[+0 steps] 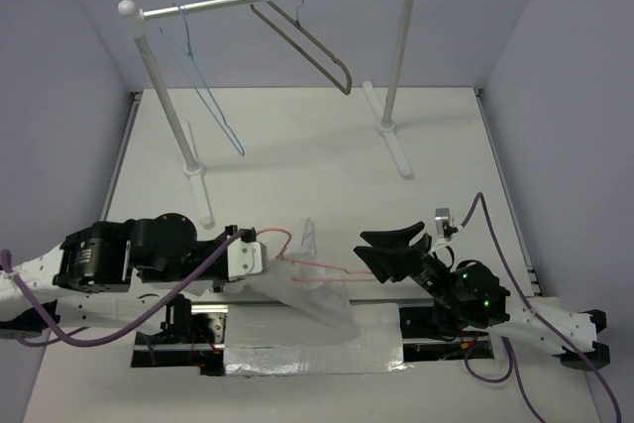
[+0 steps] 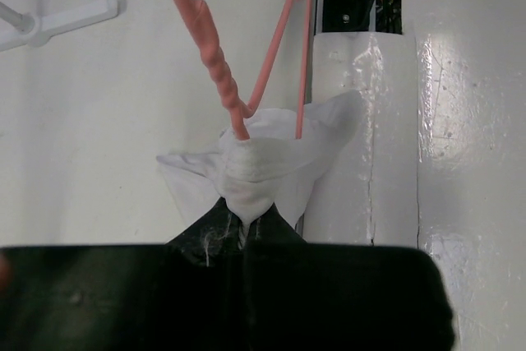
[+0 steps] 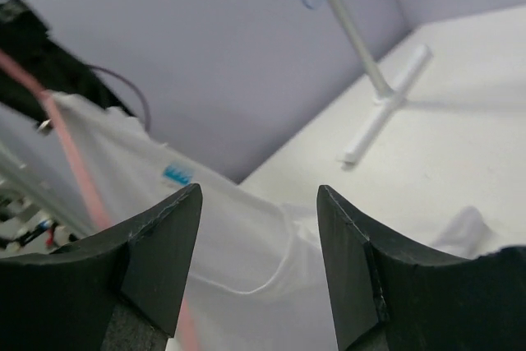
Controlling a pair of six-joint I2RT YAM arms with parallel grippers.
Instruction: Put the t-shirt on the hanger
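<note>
Left hand (image 2: 244,232) is clamped on the t-shirt (image 2: 263,162) where the hanger (image 2: 215,59) pokes out; right hand (image 3: 259,199) gapes empty beside it.

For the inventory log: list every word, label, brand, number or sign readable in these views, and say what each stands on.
No readable text in any view.
The small blue neck label on the white thin fabric t-shirt: a coloured mark only, too blurred to read.
</note>
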